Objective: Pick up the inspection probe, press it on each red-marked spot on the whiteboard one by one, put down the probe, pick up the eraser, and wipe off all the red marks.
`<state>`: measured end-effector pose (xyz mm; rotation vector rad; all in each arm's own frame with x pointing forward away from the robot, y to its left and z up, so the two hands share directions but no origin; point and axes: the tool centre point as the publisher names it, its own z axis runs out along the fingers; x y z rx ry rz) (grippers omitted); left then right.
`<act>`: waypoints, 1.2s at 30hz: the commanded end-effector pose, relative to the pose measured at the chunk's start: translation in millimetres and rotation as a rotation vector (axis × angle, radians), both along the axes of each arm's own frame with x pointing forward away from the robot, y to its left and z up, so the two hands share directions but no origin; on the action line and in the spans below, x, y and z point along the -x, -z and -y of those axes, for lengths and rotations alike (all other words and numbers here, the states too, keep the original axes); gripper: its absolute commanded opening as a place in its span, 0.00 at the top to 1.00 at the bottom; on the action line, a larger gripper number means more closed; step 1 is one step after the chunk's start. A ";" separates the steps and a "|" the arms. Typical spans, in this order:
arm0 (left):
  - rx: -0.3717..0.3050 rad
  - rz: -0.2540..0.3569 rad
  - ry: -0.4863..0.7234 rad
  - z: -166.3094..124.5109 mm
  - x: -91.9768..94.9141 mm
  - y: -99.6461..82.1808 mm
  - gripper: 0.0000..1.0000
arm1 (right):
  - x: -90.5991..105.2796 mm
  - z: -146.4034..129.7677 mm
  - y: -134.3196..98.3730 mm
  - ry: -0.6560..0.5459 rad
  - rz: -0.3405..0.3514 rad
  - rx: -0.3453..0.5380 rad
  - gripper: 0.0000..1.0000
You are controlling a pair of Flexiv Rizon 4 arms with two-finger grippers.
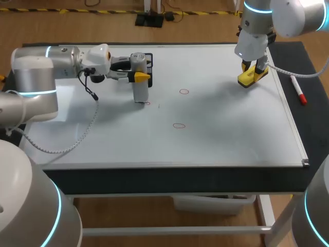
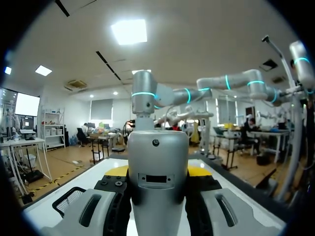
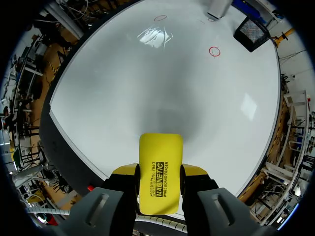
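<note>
The left gripper (image 1: 139, 76) hugs the probe (image 1: 140, 92), its tip on a red ring (image 1: 147, 103) on the whiteboard (image 1: 221, 139). Push straight down, softly, no sliding. The right gripper (image 3: 158, 179) holds the eraser (image 3: 160, 157) near the board's right edge

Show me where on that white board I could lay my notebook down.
Roomiest is the whiteboard's front strip, between its near edge and the nearest red circle. Also bare: between the farther circle and the eraser in the right pincer. Crowded: the far left, where the left pincer holds the probe beside a black mesh tray.
</note>
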<state>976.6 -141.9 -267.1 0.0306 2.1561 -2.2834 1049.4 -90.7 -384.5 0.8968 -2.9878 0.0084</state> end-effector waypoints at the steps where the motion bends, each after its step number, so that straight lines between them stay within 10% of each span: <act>1: 0.005 0.004 0.010 2.3 -3.9 1.6 1.00 | -1.6 -0.1 -1.2 -0.001 -0.004 0.006 1.00; 36: 0.005 0.001 0.019 10.8 -7.5 13.4 1.00 | -1.6 -0.1 -1.2 -0.001 -0.004 0.006 1.00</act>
